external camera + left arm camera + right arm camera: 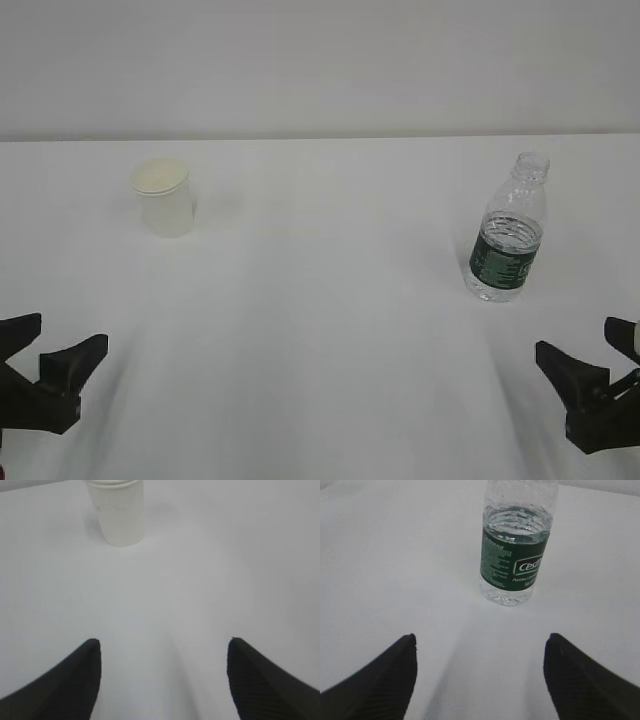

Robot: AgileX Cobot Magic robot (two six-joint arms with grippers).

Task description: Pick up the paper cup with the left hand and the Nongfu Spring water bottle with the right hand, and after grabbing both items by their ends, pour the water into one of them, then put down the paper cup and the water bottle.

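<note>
Both end effectors sit at the bench's (320, 360) near edge, jaws spread wide and holding nothing: left end effector (45, 365) at the left corner, right end effector (600, 372) at the right. Well ahead, the paper cup (164, 197) stands upright far left and the uncapped C'estbon water bottle (508, 230) far right, wide bare surface between them.

I have the left hand (50, 360) low at the near left edge, jaws spread wide and holding nothing; the right hand (600, 375) sits low at the near right, jaws likewise wide and bare.
</note>
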